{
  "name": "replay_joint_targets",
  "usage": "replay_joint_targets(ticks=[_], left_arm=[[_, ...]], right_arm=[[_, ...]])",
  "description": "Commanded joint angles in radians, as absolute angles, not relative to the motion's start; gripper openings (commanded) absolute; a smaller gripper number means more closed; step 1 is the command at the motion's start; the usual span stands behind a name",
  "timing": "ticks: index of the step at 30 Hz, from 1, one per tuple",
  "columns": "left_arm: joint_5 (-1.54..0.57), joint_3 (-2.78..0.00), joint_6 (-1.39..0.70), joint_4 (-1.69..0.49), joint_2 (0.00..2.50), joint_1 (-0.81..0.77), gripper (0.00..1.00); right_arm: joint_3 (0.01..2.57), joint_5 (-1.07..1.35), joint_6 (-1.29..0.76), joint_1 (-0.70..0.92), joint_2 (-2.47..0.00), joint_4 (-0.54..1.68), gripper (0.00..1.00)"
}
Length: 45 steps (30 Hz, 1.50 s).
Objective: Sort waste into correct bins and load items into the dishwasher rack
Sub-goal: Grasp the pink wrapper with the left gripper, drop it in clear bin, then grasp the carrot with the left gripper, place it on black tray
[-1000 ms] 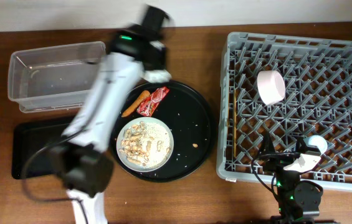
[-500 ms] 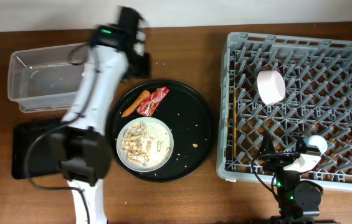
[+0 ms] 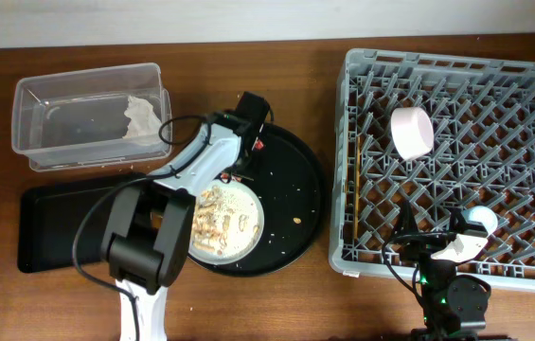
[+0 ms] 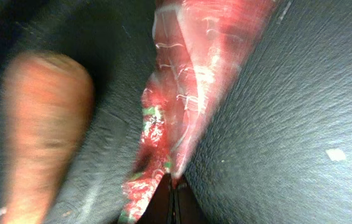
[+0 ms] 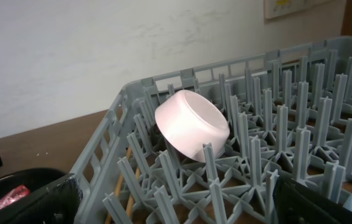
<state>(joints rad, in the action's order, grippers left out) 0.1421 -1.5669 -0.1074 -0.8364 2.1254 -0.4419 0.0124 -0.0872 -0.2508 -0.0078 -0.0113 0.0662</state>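
My left gripper [image 3: 251, 133] is low over the round black tray [image 3: 295, 189]. In the left wrist view its fingers [image 4: 172, 198] are shut, pinching the near end of the crinkled red wrapper [image 4: 194, 81]. The orange carrot lies just left of the wrapper. The crumpled white tissue [image 3: 140, 116] lies in the clear tub [image 3: 35, 95]. The white plate [image 3: 222, 220] holds rice scraps. The grey rack [image 3: 447, 59] holds the white bowl [image 3: 411, 131] on its side, the blue cup [image 3: 481, 219] and the chopsticks [image 3: 350, 189]. My right gripper [image 5: 191, 208] is open over the rack's front.
The shallow black tray [image 3: 54, 232] sits at the front left, below the clear tub. Crumbs lie scattered on the round tray. In the right wrist view the bowl [image 5: 191, 124] leans among the rack's pegs [image 5: 275, 143] and the chopsticks [image 5: 123, 186] lie by the rack's left wall.
My left arm swung from the round tray to the clear tub, left the white tissue there, then came back down onto the red wrapper. The right arm has not moved.
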Motion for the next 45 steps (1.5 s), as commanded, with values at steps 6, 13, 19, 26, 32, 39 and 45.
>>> replay_joint_targets(ticks=[6,13,19,26,32,39,45], left_arm=[[0.295,-1.928,-0.212,-0.992,1.979,-0.113,0.0],[-0.091,-2.006,-0.226,-1.149,2.075,0.015,0.66],[0.12,-1.824,-0.122,-1.164,2.073,-0.313,0.5],[0.185,-1.489,-0.051,-0.76,2.083,-0.331,0.57],[0.184,-1.467,-0.028,-0.671,2.154,-0.32,0.5],[0.184,-1.683,-0.029,-0.824,2.152,-0.316,0.1],[0.214,-2.064,-0.442,-1.48,1.996,-0.223,0.01]], right_arm=[[0.006,-0.089,-0.247,-0.014,-0.006,0.072,0.98],[0.006,-0.089,-0.247,-0.014,-0.006,0.072,0.98],[0.006,-0.089,-0.247,-0.014,-0.006,0.072,0.98],[0.006,-0.089,-0.247,-0.014,-0.006,0.072,0.98],[0.006,-0.089,-0.247,-0.014,-0.006,0.072,0.98],[0.006,-0.089,-0.247,-0.014,-0.006,0.072,0.98],[0.006,-0.089,-0.247,-0.014,-0.006,0.072,0.98]])
